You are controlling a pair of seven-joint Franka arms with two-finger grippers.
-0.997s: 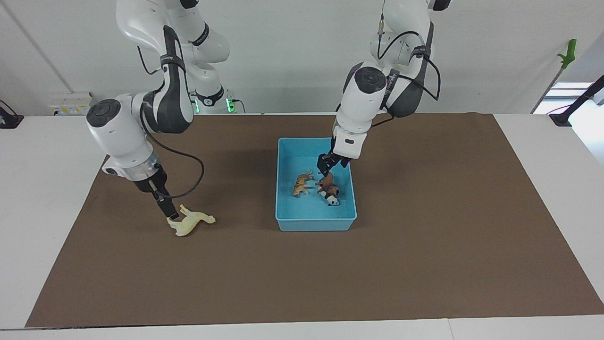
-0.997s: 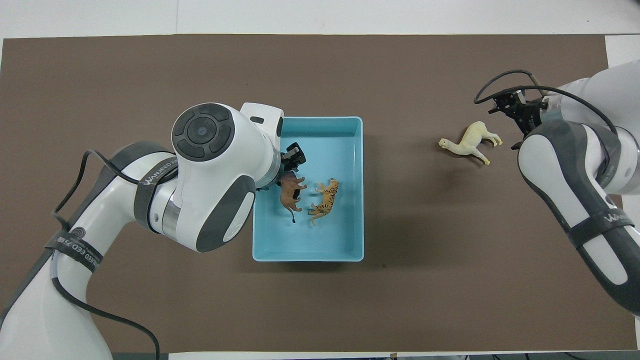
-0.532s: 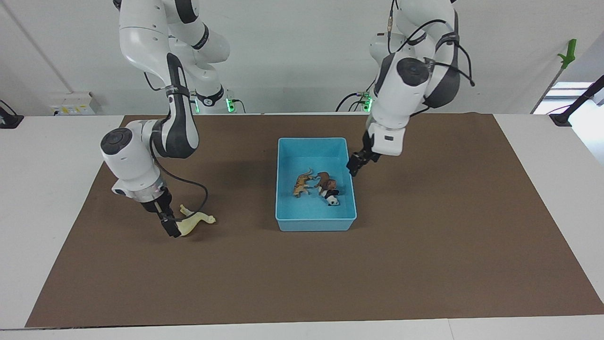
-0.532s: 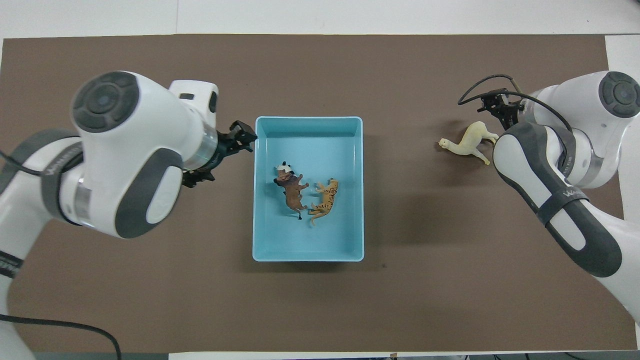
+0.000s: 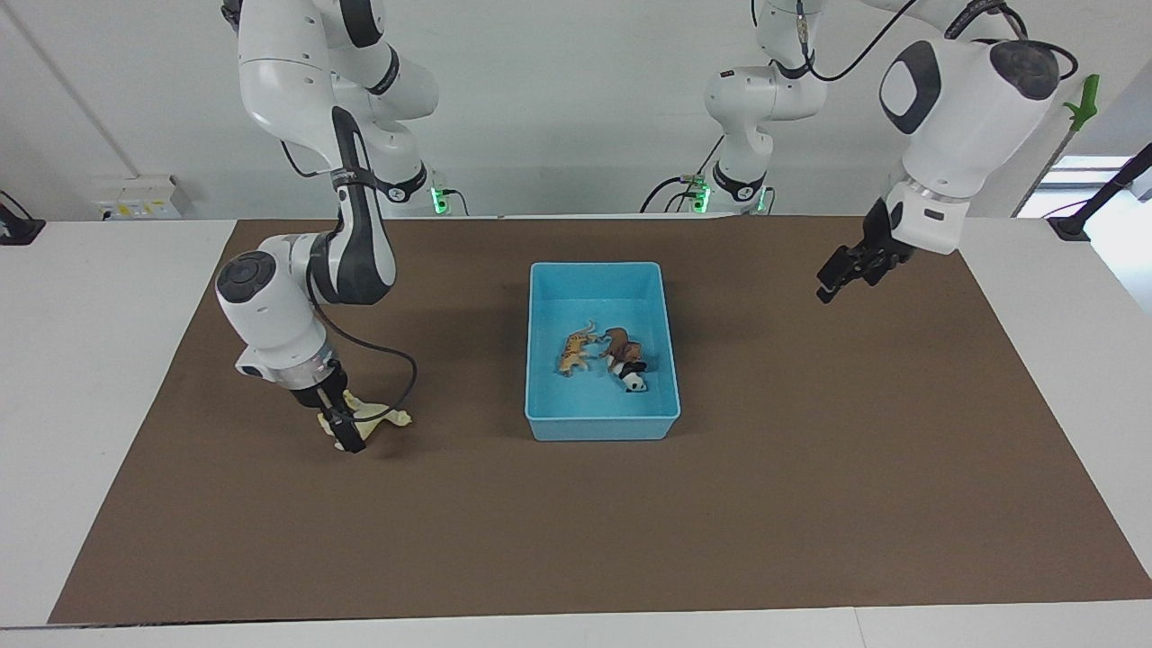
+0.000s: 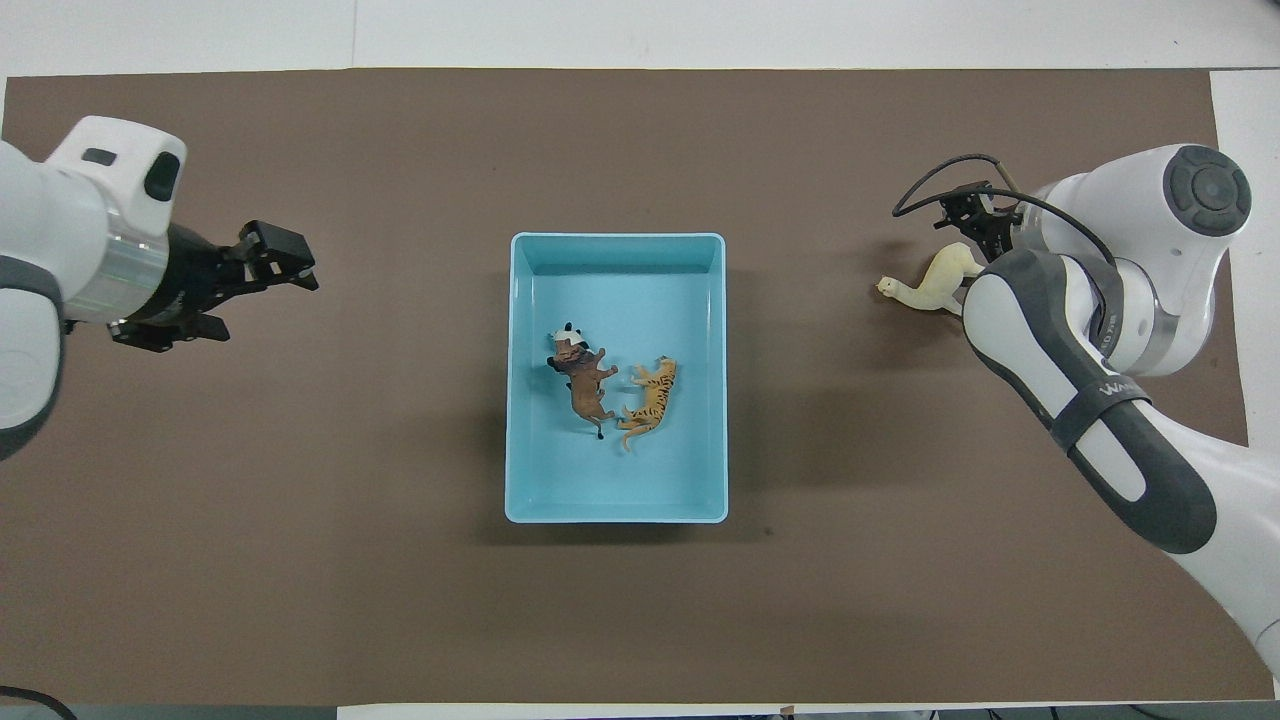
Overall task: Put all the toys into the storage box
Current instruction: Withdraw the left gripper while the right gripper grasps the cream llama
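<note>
The light blue storage box (image 5: 601, 268) (image 6: 617, 238) sits mid-table. Inside it lie the orange tiger (image 5: 576, 351) (image 6: 650, 400), the brown lion (image 5: 621, 345) (image 6: 585, 385) and the panda (image 5: 635, 382) (image 6: 567, 335), which touches the lion. A cream long-necked animal (image 5: 385, 416) (image 6: 925, 288) lies on its side on the mat toward the right arm's end. My right gripper (image 5: 346, 436) is down at its hind end, open, with its fingers still just above the body. Open and holding nothing, my left gripper (image 5: 832, 279) (image 6: 280, 262) hangs over the mat toward the left arm's end.
A brown mat (image 5: 576, 522) covers most of the white table (image 5: 90, 360). A black cable loops from the right wrist just above the cream animal. A green-tipped pole (image 5: 1080, 108) stands off the table at the left arm's end.
My left gripper has drawn away from the storage box and risen over the mat at its own end. My right gripper has come down close to the cream animal's hind end.
</note>
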